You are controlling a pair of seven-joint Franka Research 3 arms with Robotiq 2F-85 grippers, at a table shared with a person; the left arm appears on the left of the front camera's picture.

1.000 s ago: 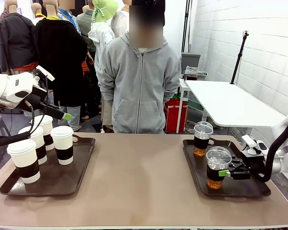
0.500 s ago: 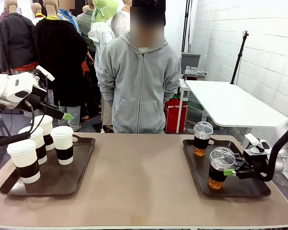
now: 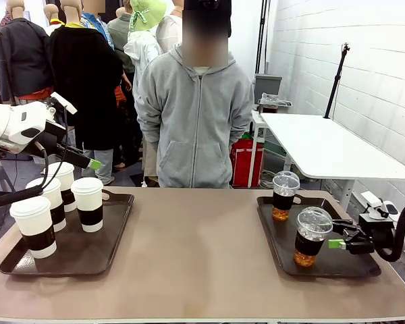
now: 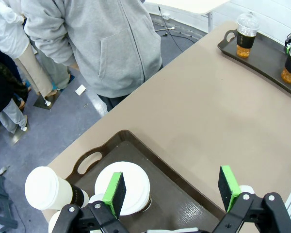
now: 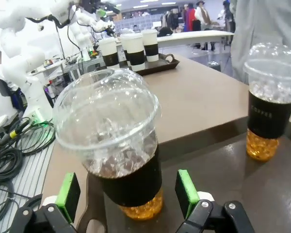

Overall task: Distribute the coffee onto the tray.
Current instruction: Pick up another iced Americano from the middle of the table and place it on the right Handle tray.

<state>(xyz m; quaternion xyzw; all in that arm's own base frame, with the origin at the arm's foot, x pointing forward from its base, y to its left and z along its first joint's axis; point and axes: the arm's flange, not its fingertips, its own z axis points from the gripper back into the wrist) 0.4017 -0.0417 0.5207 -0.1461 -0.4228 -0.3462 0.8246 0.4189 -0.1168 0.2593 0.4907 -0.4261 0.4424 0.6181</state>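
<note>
Four white lidded cups with black sleeves (image 3: 88,202) stand on the left brown tray (image 3: 115,229). My left gripper (image 3: 88,162) hangs open above them; in the left wrist view one lid (image 4: 123,187) lies below its spread pads (image 4: 115,191). Two clear dome-lidded cups of amber drink stand on the right tray (image 3: 351,266): the far one (image 3: 285,196) and the near one (image 3: 312,236). My right gripper (image 3: 337,244) is open just right of the near cup (image 5: 121,160), with its green pads (image 5: 186,191) on either side of the cup's base, not gripping.
A person in a grey hoodie (image 3: 199,115) stands at the table's far edge, hands down. Bare brown tabletop (image 3: 196,250) lies between the trays. A white side table (image 3: 324,145) stands beyond the right tray.
My right gripper carried the near clear cup a little to the right, let go of it and drew back to the right. The left arm has not moved.
</note>
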